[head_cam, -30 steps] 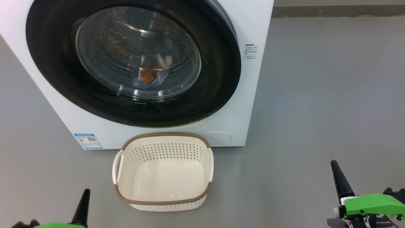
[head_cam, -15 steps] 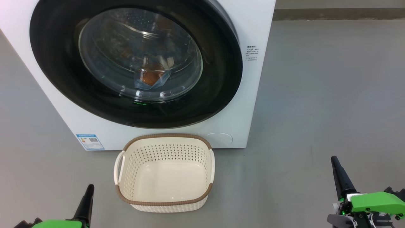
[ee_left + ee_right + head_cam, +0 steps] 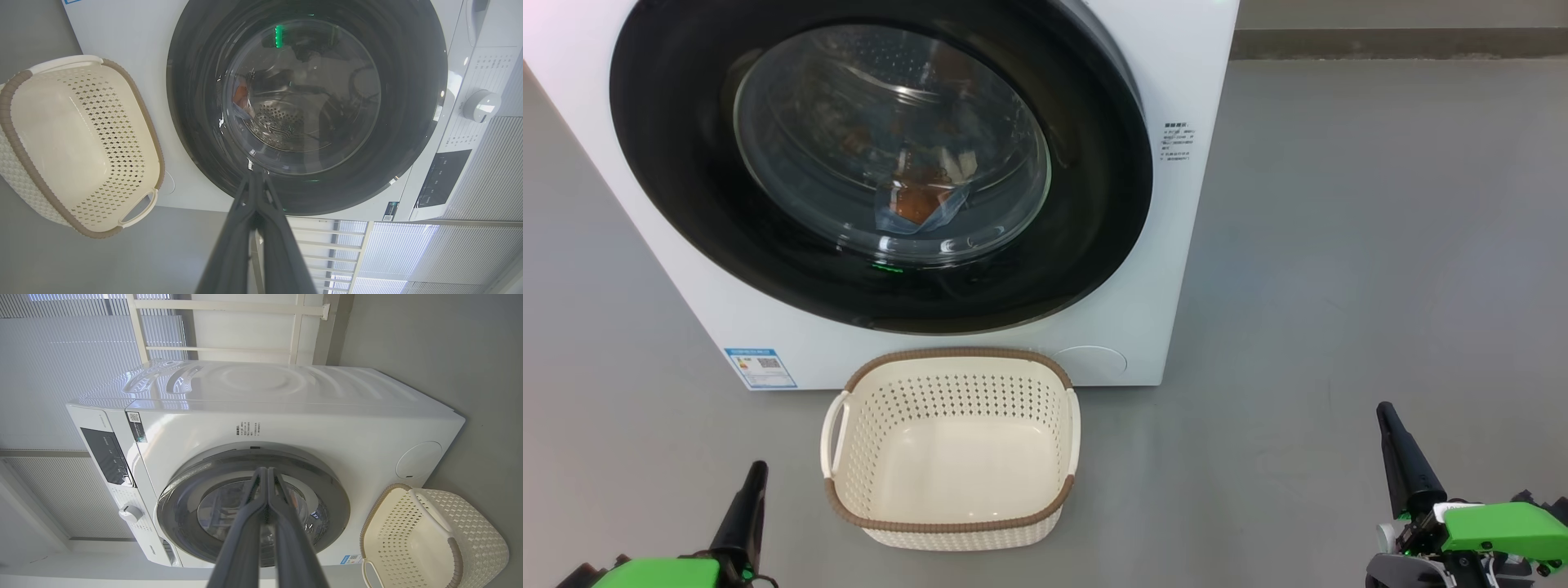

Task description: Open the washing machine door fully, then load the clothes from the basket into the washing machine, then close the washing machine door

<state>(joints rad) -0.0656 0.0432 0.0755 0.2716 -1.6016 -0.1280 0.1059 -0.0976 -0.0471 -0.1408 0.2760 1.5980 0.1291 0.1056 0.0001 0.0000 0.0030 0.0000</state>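
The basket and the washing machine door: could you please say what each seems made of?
Basket: likely matte cream plastic, moulded perforations, brown woven-look rim. Washing machine door: glossy black rim, probably plastic; clear centre looks like glass, showing reflections.

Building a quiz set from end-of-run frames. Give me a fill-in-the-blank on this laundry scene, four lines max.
1. The washing machine door is ____.
2. The cream basket on the floor is ____.
3. The blue-and-orange clothes lie ____ the washing machine, behind the door glass.
4. The left pincer and right pincer are both ____, gripping nothing.

Missing words: closed; empty; inside; shut
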